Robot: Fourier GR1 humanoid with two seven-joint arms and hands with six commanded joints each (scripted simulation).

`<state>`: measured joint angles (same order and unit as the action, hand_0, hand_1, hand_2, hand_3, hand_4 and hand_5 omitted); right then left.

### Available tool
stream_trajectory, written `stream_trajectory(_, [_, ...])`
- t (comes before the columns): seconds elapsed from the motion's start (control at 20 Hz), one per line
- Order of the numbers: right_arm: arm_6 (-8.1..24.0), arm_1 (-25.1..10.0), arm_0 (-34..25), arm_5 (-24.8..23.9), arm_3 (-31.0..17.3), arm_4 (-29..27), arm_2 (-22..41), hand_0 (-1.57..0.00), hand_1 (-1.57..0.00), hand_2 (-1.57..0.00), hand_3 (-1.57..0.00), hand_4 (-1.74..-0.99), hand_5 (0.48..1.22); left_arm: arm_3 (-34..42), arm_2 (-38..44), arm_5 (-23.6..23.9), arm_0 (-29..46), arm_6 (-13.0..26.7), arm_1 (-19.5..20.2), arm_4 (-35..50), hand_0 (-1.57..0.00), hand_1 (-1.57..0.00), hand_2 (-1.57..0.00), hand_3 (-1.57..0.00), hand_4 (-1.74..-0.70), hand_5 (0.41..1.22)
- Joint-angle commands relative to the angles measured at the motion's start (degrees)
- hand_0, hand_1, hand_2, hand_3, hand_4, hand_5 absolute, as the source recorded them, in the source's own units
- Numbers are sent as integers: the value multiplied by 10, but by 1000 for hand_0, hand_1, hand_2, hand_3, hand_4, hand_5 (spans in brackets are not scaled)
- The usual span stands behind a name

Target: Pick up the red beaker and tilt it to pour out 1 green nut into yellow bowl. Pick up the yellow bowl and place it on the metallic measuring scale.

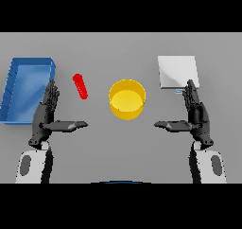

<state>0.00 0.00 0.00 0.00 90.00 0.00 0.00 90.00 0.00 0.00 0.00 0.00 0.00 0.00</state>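
On the grey bench (118, 48), a blue tray (26, 88) sits far left beside the open left hand (46, 114). The red beaker (80, 86) lies tilted, the yellow bowl (127, 99) stands mid-bench, and the metallic scale (177, 72) sits above the open right hand (194, 114).

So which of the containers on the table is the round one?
The yellow bowl in the middle, between the two hands. The blue bin at the left is rectangular with straight walls, and the red beaker is a slim tube.
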Motion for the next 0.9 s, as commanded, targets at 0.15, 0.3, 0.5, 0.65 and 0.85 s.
stream_trajectory(0.15, [2,4,-5,-4,-3,4,3,1,1,1,1,-1177,572,9,-7,1,11,-4,-4,-3,1,1,1,1,-1202,677])
stream_trajectory(0.3, [-12,-17,0,-15,9,52,21,1,1,1,1,-1177,572,39,-26,-10,41,-22,11,-23,1,1,1,1,-1202,677])
stream_trajectory(0.5, [-15,-40,23,-17,46,105,52,1,1,1,1,-1193,582,84,-59,-11,63,0,24,-63,1,1,1,1,-1200,672])
stream_trajectory(0.65, [-13,-34,17,-15,35,101,52,1,1,1,1,-1206,585,96,-62,-12,67,18,29,-65,1,1,1,1,-1184,660])
stream_trajectory(0.85, [-34,-40,31,7,50,74,47,1,1,1,1,-1272,611,82,-67,-15,63,24,27,-71,1,1,1,1,-1178,655])
